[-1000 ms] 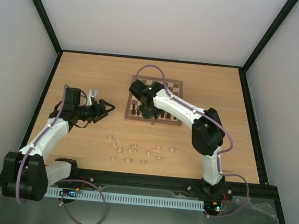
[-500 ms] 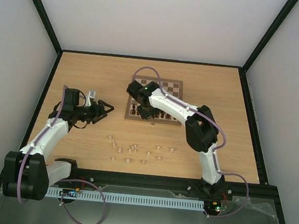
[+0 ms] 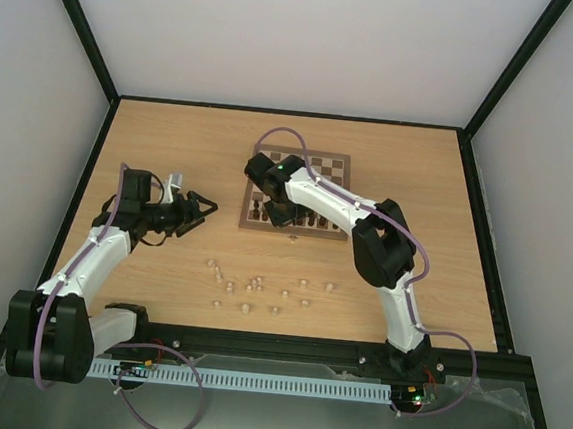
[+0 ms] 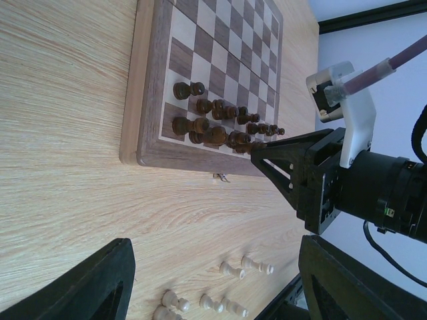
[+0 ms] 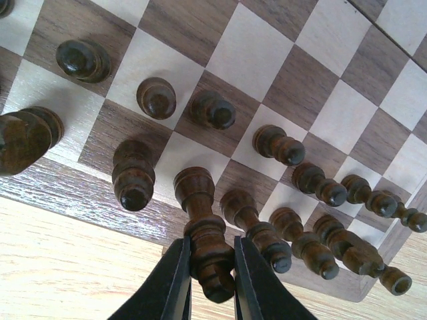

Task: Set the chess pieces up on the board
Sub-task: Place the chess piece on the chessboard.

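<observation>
A dark chess piece (image 5: 198, 213) is clamped upright by the right gripper (image 5: 208, 277) on the nearest row of the board (image 5: 280, 67), while the pale pieces (image 4: 230, 270) on the desk (image 4: 67, 100) are lain nearer the left gripper (image 4: 217, 243), whose fingers are spread apart.

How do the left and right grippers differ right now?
The left gripper is open and holds nothing; the right gripper is shut on a dark chess piece. The left gripper is over bare table, to the left of the board; the right gripper is at the board's near edge, beside other dark pieces. Both have black fingers.
</observation>
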